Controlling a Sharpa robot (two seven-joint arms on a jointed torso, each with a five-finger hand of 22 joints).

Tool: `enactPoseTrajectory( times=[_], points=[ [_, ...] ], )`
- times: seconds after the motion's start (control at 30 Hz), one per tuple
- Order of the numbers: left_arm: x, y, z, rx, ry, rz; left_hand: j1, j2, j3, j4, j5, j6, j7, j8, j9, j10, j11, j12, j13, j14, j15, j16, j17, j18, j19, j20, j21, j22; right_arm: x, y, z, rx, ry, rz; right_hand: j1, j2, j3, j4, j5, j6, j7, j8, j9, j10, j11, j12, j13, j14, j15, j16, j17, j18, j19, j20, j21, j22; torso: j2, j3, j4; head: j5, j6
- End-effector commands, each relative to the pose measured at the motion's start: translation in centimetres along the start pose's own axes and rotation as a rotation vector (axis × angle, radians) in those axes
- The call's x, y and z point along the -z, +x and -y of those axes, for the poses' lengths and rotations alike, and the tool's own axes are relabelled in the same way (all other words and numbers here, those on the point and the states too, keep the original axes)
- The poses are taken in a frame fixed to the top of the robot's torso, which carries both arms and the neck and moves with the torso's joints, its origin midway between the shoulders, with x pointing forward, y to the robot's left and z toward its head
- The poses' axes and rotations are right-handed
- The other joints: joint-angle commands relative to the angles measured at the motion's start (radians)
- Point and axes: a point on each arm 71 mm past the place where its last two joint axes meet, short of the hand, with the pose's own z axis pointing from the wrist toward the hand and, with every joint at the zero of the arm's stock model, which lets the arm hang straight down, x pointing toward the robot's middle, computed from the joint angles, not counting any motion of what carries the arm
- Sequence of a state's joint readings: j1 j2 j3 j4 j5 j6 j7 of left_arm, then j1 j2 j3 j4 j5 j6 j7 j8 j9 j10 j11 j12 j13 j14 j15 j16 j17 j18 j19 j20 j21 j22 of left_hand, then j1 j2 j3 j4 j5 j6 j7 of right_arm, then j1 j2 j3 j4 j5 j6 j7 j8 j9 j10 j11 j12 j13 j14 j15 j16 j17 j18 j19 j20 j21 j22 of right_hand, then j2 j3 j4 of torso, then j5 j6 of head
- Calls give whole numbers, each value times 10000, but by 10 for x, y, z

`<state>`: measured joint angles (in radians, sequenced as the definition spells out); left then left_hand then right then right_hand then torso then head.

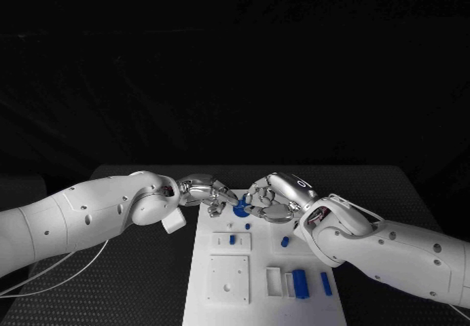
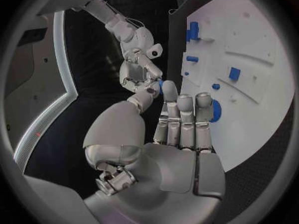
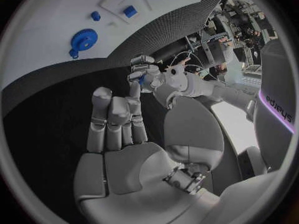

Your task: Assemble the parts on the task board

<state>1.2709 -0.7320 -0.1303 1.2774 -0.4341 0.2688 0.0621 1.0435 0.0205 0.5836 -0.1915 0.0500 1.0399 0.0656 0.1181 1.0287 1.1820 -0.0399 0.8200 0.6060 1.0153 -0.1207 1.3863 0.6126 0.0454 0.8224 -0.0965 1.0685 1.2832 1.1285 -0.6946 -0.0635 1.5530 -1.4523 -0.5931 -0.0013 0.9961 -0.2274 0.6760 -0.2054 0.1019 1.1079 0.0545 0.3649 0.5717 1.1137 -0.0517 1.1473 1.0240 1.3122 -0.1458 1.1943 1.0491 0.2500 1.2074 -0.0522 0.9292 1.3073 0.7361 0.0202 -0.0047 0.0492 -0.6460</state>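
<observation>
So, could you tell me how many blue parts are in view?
At least 8: one part in the left hand's fingers, a gear beside it, four small parts mid-board, two bars at the near end. The right hand may hide more.

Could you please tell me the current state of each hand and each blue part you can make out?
left hand: fingertips on the small blue part.
right hand: fingertips on the same part.
small blue part: between both hands' fingertips; which one grips it is unclear.
blue gear: lying flat on the task board, untouched.
blue cylinder: lying on the board, untouched.
</observation>
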Motion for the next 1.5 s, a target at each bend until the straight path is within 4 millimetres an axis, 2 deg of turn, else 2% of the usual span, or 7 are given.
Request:
enactPoseTrajectory(
  times=[0.03,0.4,0.53,0.67,0.9,1.1,1.5],
  points=[
    [-1,0,1,-87,-26,133,236,321,-8,-76,35,306,3,479,505,78,-22,64,-19,114,-223,37,-17,-54,74,-1281,-37,18,0,1,0,74,11,-114,-34,-118,-84,17,48,-50,62,-74,8,-7,31,-68,11,-25,-71,-77,-17,118,-37,-15,-40,150,0,2,0,2,5],
    [1,-3,-8,-650,-1388,671,89,328,-9,-80,91,329,-35,640,626,187,-62,96,-59,215,-267,73,-54,-48,190,-1316,-30,31,7,-8,19,175,435,160,-26,-135,-117,1,95,-141,90,-146,18,-71,55,-134,19,-77,-56,-157,-44,118,-98,-14,-112,126,-10,3,2,32,2],
    [5,-5,-16,-1126,-2518,994,33,339,12,-94,133,311,-56,725,661,251,-85,119,-72,283,-293,92,-72,-34,258,-1343,-15,41,6,-18,31,-53,883,382,-11,-139,-109,6,146,-161,98,-166,24,-88,62,-154,22,-89,-51,-186,-55,118,-110,-12,-136,117,-11,9,-5,56,-22],
    [7,-6,-24,-1578,-3959,1171,-224,388,8,-151,304,385,-142,972,719,464,-172,163,-119,507,-383,113,-135,1,454,-1407,18,54,-2,-43,51,-157,1466,904,24,-143,-92,0,211,-206,115,-203,30,-125,79,-186,27,-114,-37,-232,-70,118,-146,-1,-178,107,-26,11,-12,63,-67],
    [5,-1,-24,-2787,-5333,1087,-641,333,79,-412,1039,600,-282,1288,649,864,-319,138,-238,903,-535,107,-214,66,798,-1517,60,60,-14,-84,89,434,2328,1630,57,-152,-93,-21,349,-272,150,-263,44,-195,113,-232,45,-169,-4,-305,-88,118,-218,31,-245,103,-40,18,-5,89,-191],
    [-1,11,-24,-3630,-6057,930,-904,322,129,-576,1497,773,-370,1451,544,1134,-404,116,-293,1138,-624,114,-218,92,985,-1570,87,74,-23,-105,108,882,2707,2100,78,-167,-108,-53,419,-330,181,-314,52,-269,145,-267,63,-231,31,-361,-98,118,-301,71,-302,106,-96,38,-9,186,-422],
    [-12,25,-15,-4462,-5916,1765,-1298,252,224,-896,2594,1057,-489,1698,317,1539,-519,147,-308,1451,-740,167,-156,131,1271,-1652,162,133,-31,-106,111,856,2797,2184,109,-171,-99,-58,589,-357,204,-352,66,-314,169,-285,86,-265,54,-393,-98,118,-343,111,-338,116,-193,104,27,338,-735]
  ],
)
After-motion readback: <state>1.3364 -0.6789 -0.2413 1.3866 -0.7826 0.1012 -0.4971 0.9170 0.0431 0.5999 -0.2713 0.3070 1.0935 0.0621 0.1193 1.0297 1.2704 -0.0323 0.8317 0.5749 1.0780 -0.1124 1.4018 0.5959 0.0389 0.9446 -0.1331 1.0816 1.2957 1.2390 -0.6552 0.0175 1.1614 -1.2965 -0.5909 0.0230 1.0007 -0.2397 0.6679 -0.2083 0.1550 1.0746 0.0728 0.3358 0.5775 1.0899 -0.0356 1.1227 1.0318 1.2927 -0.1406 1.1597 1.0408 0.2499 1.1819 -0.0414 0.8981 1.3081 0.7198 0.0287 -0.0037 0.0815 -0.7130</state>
